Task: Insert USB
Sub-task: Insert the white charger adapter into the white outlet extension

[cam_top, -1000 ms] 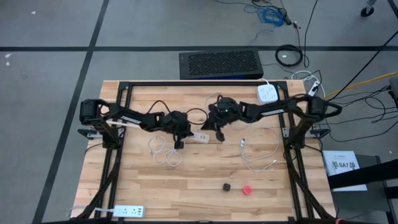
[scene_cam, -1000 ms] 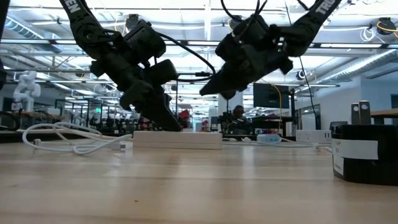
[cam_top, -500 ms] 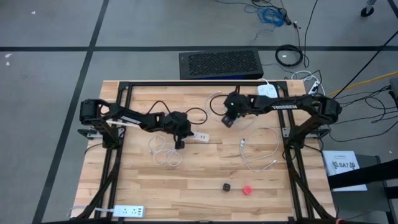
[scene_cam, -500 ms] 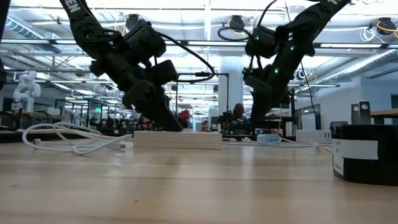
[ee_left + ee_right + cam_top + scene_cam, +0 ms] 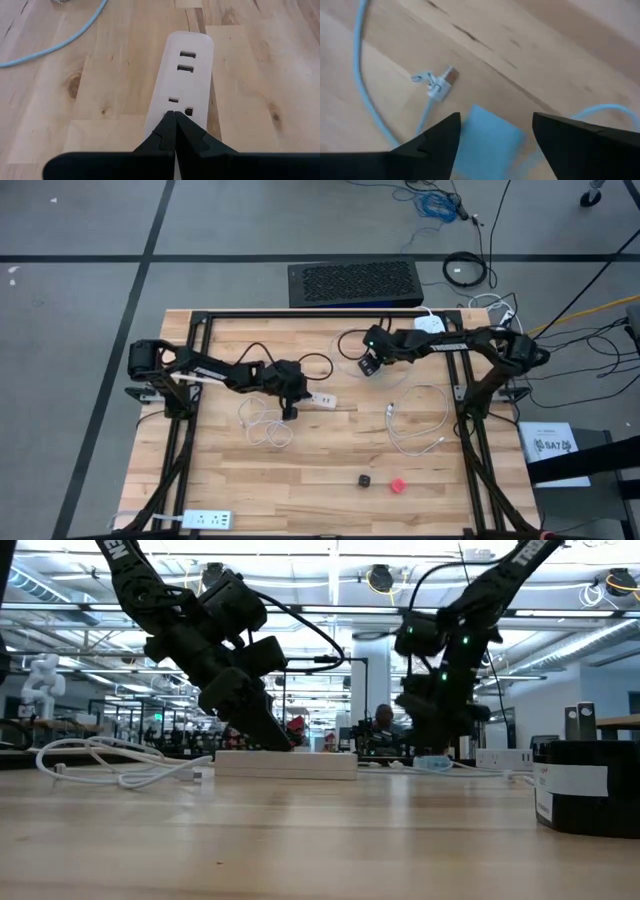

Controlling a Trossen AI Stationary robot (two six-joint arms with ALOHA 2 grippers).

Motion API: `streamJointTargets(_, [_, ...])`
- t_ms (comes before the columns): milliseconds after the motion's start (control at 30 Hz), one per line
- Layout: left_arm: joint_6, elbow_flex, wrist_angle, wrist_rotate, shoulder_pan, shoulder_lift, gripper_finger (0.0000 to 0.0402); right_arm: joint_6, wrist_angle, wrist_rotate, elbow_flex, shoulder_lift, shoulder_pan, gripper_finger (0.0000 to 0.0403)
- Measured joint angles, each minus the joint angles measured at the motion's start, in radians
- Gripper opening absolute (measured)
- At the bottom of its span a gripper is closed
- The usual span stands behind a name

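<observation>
A white power strip [image 5: 322,399] lies flat on the wooden table, its two USB sockets [image 5: 186,61] facing up. My left gripper [image 5: 170,116] is shut, its tip on the strip. My right gripper [image 5: 495,120] stands open farther back and to the right [image 5: 370,367], pointing down over the table. A white USB plug [image 5: 443,81] on a pale cable [image 5: 362,90] lies on the wood just beyond its fingers, untouched. A blurred blue patch [image 5: 490,145] shows between the fingers. My left gripper sets its shut fingertips on the strip's top face [image 5: 176,102], at the end opposite the USB sockets. The fingers slant down from the table's left and lie along the strip. The strip rests flat on the table.
A loose white cable [image 5: 265,427] lies near the left gripper and another [image 5: 415,425] at the right. A second strip [image 5: 430,330] sits at the far right and a third [image 5: 200,520] at the near left corner. A black block [image 5: 365,479] and a red piece [image 5: 398,484] lie near the front.
My right gripper has drawn away from the strip's right end toward the table's far right, tipped from nearly level to pointing steeply down, rolled about, and opened. The strip has stayed where it was.
</observation>
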Motion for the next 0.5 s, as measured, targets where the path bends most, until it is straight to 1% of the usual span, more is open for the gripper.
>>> streamJointTargets(100, [0.000,0.000,0.000,-0.003,0.000,0.000,0.0003,0.002,-0.002,-0.036,0.000,0.055,0.001,0.0242])
streamJointTargets(200, [0.000,0.000,0.000,-0.004,0.000,0.000,0.0003,0.008,0.008,-0.035,0.005,0.084,0.002,0.0232])
streamJointTargets(267, [0.000,0.000,-0.001,-0.005,0.000,0.000,0.0003,0.007,0.013,-0.033,0.004,0.093,0.006,0.0215])
streamJointTargets(400, [0.000,0.000,-0.001,-0.009,0.000,0.000,0.0003,-0.024,0.033,-0.010,0.001,0.075,0.032,0.0161])
streamJointTargets(500, [0.000,0.000,0.000,-0.009,0.000,0.000,0.0003,-0.060,0.028,-0.016,0.006,0.060,0.051,0.0159])
